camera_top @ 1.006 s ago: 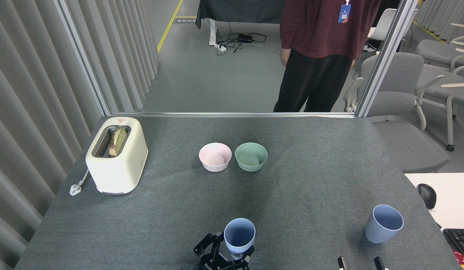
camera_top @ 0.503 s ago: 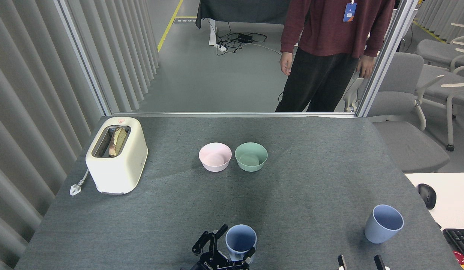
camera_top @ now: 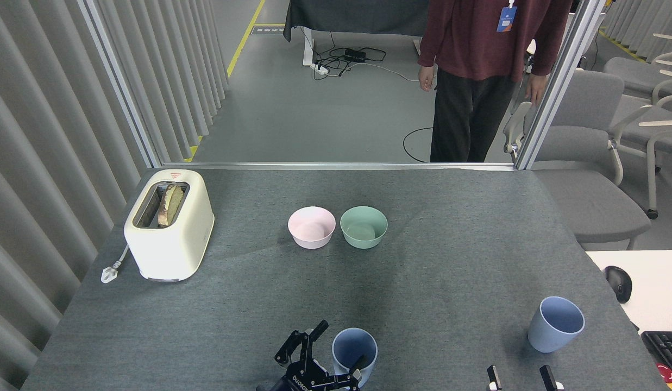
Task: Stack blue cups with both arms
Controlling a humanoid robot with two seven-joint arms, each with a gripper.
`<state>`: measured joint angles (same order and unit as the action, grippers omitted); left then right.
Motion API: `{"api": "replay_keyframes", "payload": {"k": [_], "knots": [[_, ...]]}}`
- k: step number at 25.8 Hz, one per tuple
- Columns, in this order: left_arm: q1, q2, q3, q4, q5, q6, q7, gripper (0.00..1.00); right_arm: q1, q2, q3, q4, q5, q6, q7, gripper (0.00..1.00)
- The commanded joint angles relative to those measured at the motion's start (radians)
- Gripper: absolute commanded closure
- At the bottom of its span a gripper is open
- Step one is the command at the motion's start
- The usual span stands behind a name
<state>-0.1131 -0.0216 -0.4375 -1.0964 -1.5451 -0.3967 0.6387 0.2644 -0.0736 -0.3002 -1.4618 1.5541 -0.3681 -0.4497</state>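
The table carried a toaster near its left edge, a pink bowl and green bowl mid-table, and two upright cups along the near edge. My left gripper was wide open at the near cup, one finger dipping into its mouth and the other raised outside it to the left, not pinching it; my right gripper, fingers parted and empty, lay just short of the right cup, which stood straight ahead of it. Compared with a second earlier, the near cup had slid toward me and rightward, and the person behind had shifted right.

Toaster left; pink bowl beside green bowl; person behind.
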Motion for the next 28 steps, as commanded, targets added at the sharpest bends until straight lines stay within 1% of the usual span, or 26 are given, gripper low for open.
{"api": "replay_keyframes", "payload": {"k": [1,6,9,12,14,17,20,22,24,25,27,28], "knots": [[0.013,0.003,0.003,-0.017,0.000,-0.002,-0.001,0.01,-0.011,0.000,0.001,0.001,0.004,0.000,0.000,0.00],[0.015,0.017,0.013,-0.027,0.003,-0.004,-0.001,0.00,-0.013,0.002,0.001,0.001,0.009,0.000,0.000,0.00],[0.015,0.017,0.071,-0.046,0.013,-0.005,-0.002,0.00,-0.013,0.002,0.001,0.001,0.009,0.000,0.000,0.00],[0.007,0.020,0.146,-0.069,0.071,-0.005,-0.002,0.00,-0.013,0.002,0.001,0.000,0.009,-0.002,0.002,0.00],[-0.002,0.034,0.207,-0.077,0.132,-0.004,-0.002,0.00,-0.011,0.002,0.001,-0.003,0.011,-0.002,0.002,0.00],[-0.005,0.058,0.344,-0.073,0.209,0.006,-0.002,0.01,-0.010,0.003,-0.002,-0.002,0.009,0.000,0.002,0.00],[-0.005,0.069,0.479,-0.040,0.223,0.021,-0.013,0.00,-0.010,0.015,-0.028,-0.002,0.001,0.015,0.002,0.00],[-0.005,0.069,0.551,0.018,0.223,0.076,-0.014,0.00,-0.008,0.015,-0.039,0.001,0.000,0.063,0.002,0.00],[0.001,0.078,0.568,0.055,0.221,0.125,-0.014,0.00,-0.007,0.015,-0.037,0.001,0.000,0.078,0.002,0.00],[0.009,0.094,0.568,0.066,0.217,0.128,-0.014,0.00,-0.007,0.017,-0.037,0.001,0.000,0.080,0.002,0.00],[0.018,0.146,0.565,0.072,0.209,0.124,-0.016,0.00,-0.005,0.018,-0.036,0.001,0.000,0.081,0.002,0.00],[0.030,0.157,0.565,0.069,0.212,0.124,-0.016,0.00,-0.005,0.018,-0.036,0.001,0.000,0.081,0.002,0.00]]}}
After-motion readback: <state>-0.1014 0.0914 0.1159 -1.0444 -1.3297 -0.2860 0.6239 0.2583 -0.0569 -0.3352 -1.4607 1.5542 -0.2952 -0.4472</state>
